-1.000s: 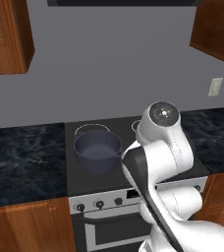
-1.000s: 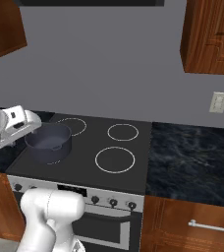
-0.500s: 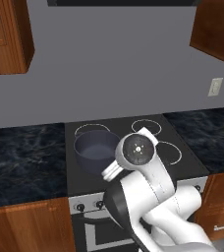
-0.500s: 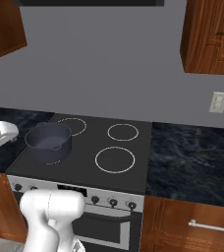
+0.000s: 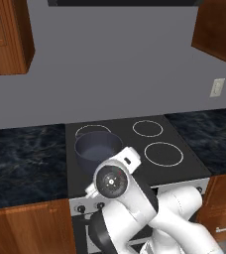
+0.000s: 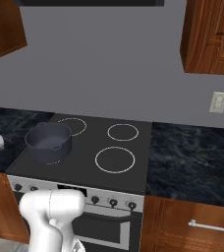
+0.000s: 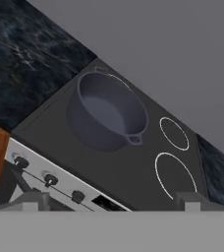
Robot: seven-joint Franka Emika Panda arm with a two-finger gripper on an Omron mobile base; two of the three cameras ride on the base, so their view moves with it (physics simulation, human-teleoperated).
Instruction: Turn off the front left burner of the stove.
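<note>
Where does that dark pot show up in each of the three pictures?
Left base view: the pot sits left of centre on the stove, just above the arm.
Right base view: pot at left, on the front left ring.
Hand view: pot near centre.
Shared landmark: the stove's white rings.

A plain grey wall (image 5: 115, 64) fills the back of the kitchen, with a dark range hood (image 5: 125, 2) at twelve o'clock along the top edge and a pale wall outlet (image 6: 217, 102) at three o'clock. Brown wooden upper cabinets (image 5: 8, 37) hang at ten and two o'clock, and dark marbled countertops (image 6: 192, 155) run to both sides at nine and three o'clock over wooden base cabinets (image 6: 192, 224), one with a silver drawer handle (image 6: 212, 227) at five o'clock. The light is even and soft, without strong shadows.
</note>
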